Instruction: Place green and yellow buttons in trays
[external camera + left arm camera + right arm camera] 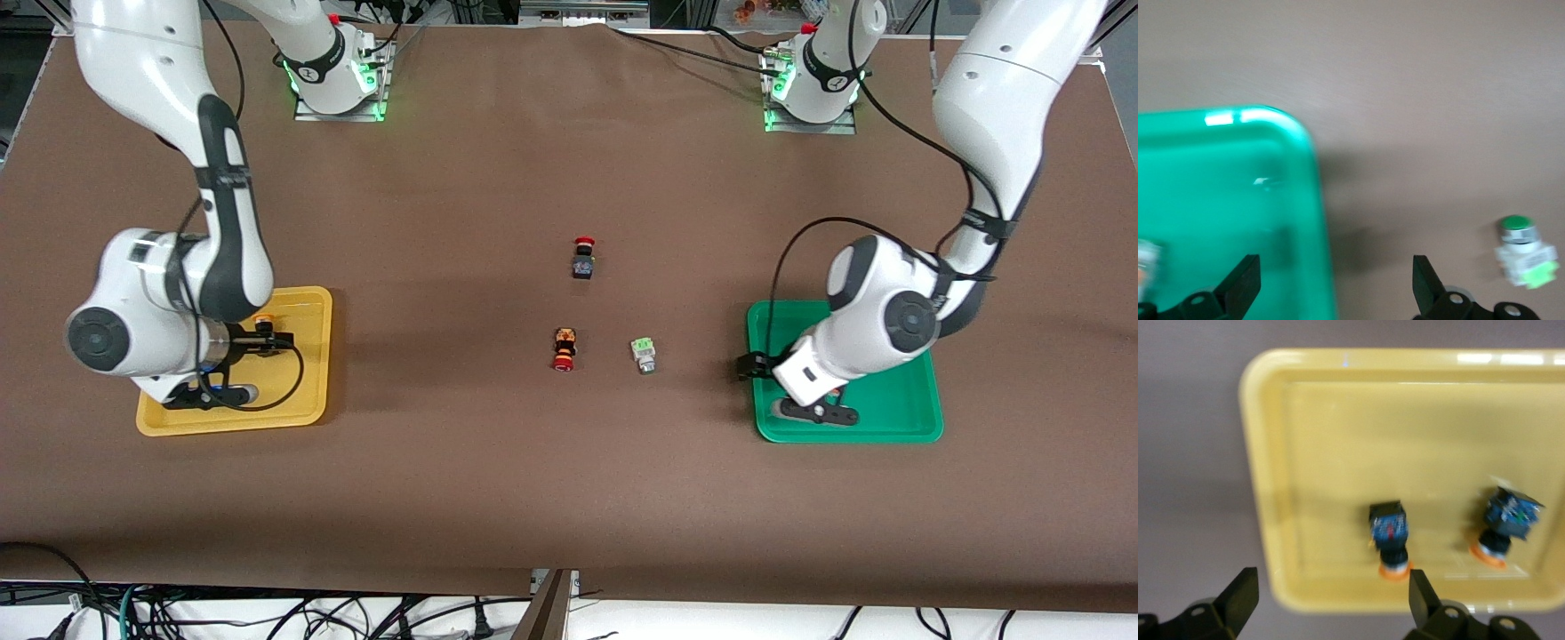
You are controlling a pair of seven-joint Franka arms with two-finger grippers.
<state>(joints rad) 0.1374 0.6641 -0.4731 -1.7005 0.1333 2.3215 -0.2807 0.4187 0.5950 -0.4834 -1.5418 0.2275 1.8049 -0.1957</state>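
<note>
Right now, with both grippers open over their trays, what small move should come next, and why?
Probably the left gripper, open over the green tray, should lift toward the green-faced grey button lying on the table. The yellow tray already holds both yellow-capped buttons.

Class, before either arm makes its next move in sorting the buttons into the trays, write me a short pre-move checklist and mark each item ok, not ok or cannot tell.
1. Left gripper open and empty, over the green tray's edge: ok.
2. Right gripper open and empty, over the yellow tray: ok.
3. Both yellow-capped buttons lie inside the yellow tray: ok.
4. All green buttons in the green tray: not ok; one green-faced grey button lies on the table between the trays.
5. A pale button shows inside the green tray; its colour: cannot tell.
6. Red-capped buttons outside both trays: ok.
</note>
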